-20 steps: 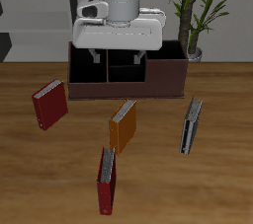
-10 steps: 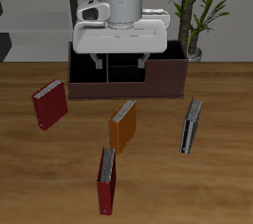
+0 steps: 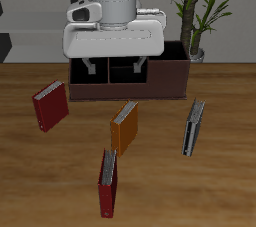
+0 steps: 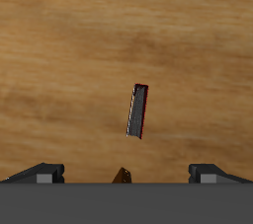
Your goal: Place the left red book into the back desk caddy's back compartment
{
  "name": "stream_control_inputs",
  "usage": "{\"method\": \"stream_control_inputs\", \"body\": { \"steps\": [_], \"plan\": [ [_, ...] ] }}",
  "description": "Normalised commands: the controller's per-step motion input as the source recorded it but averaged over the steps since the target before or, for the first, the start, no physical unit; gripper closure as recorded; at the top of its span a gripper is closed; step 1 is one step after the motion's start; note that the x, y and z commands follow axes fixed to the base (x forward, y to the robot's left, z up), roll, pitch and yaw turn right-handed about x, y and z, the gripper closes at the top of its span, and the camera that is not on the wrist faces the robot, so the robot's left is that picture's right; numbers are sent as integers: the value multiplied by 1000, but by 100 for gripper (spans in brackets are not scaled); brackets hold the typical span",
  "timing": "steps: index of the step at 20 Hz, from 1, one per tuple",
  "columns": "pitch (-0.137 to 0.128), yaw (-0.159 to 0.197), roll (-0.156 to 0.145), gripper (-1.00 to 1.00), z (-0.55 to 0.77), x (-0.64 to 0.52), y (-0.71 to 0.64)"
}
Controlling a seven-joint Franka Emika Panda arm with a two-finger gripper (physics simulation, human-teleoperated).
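Note:
The front red book (image 3: 107, 183) stands on edge near the table's front edge, thin, with a pale page edge. The wrist view shows it from above as a narrow red-and-grey strip (image 4: 139, 111), well away from the fingers. My gripper (image 3: 113, 68) hangs open over the back desk caddy (image 3: 168, 83), its two fingertips (image 4: 40, 173) spread wide with nothing between them. The caddy is a long dark maroon box at the back of the table. Its small middle cells, including the back compartment, are partly hidden behind my hand.
An orange book (image 3: 124, 127) stands in front of the caddy; its tip (image 4: 122, 176) shows between my fingers. The left red book (image 3: 49, 107) and a dark grey book (image 3: 193, 128) stand to either side. A potted plant (image 3: 197, 11) rises behind the caddy's end.
My hand has come forward a little above the caddy and drifted sideways toward the left red book's side. The books have not moved.

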Motion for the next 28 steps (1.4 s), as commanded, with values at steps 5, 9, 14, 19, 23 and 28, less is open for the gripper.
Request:
{"method": "stream_control_inputs", "body": {
  "steps": [5,9,14,19,23,28],
  "plan": [
    [9,-32,1,-100,133,285,-250],
    [-3,-4,20,-100,59,187,-65],
    [-18,-33,-24,-100,-23,320,-128],
    [-6,-5,12,-100,-149,173,15],
    [-7,-37,-12,-100,-142,233,-87],
    [6,-14,1,-100,-120,125,-16]
  ]
}}
